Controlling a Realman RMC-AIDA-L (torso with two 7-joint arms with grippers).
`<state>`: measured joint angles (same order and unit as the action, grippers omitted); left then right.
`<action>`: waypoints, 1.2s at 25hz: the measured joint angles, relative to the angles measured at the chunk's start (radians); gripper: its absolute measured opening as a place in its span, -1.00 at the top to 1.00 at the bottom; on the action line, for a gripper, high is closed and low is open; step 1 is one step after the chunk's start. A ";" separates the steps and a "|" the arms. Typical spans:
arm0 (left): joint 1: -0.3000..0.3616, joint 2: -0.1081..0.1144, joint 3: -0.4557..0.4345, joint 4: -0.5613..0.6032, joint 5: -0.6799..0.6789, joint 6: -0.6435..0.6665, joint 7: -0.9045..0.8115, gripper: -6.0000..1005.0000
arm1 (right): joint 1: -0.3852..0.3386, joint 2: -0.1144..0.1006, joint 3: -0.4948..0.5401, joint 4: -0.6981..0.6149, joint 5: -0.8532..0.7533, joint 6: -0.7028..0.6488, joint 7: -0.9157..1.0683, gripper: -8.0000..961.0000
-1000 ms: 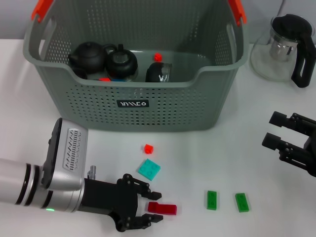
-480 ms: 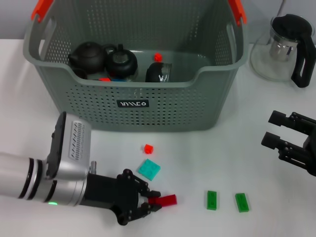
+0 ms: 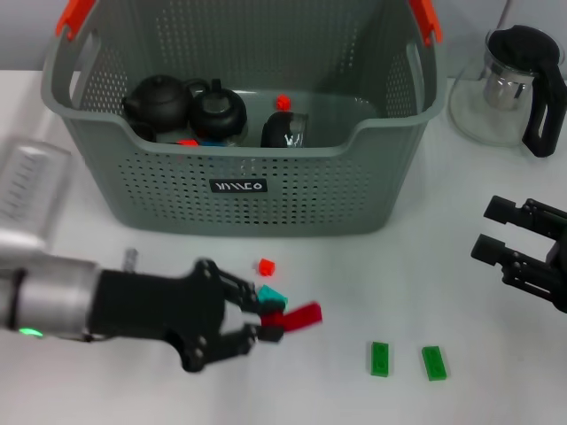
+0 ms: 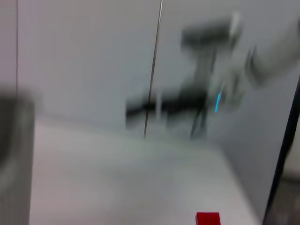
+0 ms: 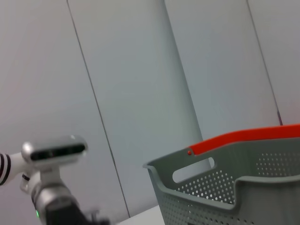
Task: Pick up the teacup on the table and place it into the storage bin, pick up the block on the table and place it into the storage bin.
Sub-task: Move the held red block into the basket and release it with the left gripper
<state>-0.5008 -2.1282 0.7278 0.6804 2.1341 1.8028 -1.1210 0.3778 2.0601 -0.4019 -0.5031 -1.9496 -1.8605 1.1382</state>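
**Red block lifts off the table in the left gripper**

Raised since half a second ago, the left gripper (image 3: pixel 264 320) now sits higher and nearer the storage bin (image 3: pixel 239 190), with the red block (image 3: pixel 296 317) pinched at its fingertips. A second ago that block lay flat on the table between spread fingers; now it tilts, its far end pointing up and away from the claw toward the robot's right. The fingers are closed on the block's near end, and most of the block sticks out past them. In the left wrist view the same red block (image 4: pixel 208 219) shows as a small red patch at the frame's edge, with everything else too smeared to read.

Just behind the fingers, partly hidden by them, lies the teal block (image 3: pixel 271 296), flat on the table (image 3: pixel 372 266). A small red-orange block (image 3: pixel 266 266) rests a little farther on, between the gripper and the bin's front wall, apart from both. Two green blocks (image 3: pixel 381 359) (image 3: pixel 434 363) lie side by side on the table to the robot's right of the held block, well clear of the claw.

Inside the bin sit two dark teapots (image 3: pixel 158 100) (image 3: pixel 218 110), a dark teacup (image 3: pixel 285 130) and a small red piece (image 3: pixel 283 102). The bin's orange-red handle end (image 5: pixel 243 136) shows in the right wrist view.

The right gripper (image 3: pixel 496 232) hangs parked over the table at the robot's right, fingers apart, holding nothing, below the glass teapot (image 3: pixel 512 84).
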 joint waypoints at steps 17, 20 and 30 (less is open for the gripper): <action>-0.196 0.078 -0.027 0.297 -0.153 -0.316 -0.688 0.58 | 0.006 0.004 -0.003 0.000 -0.005 -0.003 0.000 -0.40; -0.233 0.093 0.065 0.361 -0.015 -0.409 -0.816 0.58 | 0.006 0.005 -0.006 0.000 -0.005 -0.003 0.000 -0.40; -0.274 0.041 0.179 0.394 0.249 -0.604 -1.007 0.56 | 0.006 0.005 -0.001 0.000 -0.006 -0.003 0.000 -0.40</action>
<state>-0.7752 -2.0868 0.9068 1.0748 2.3827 1.1988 -2.1282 0.3835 2.0655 -0.4031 -0.5032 -1.9556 -1.8637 1.1382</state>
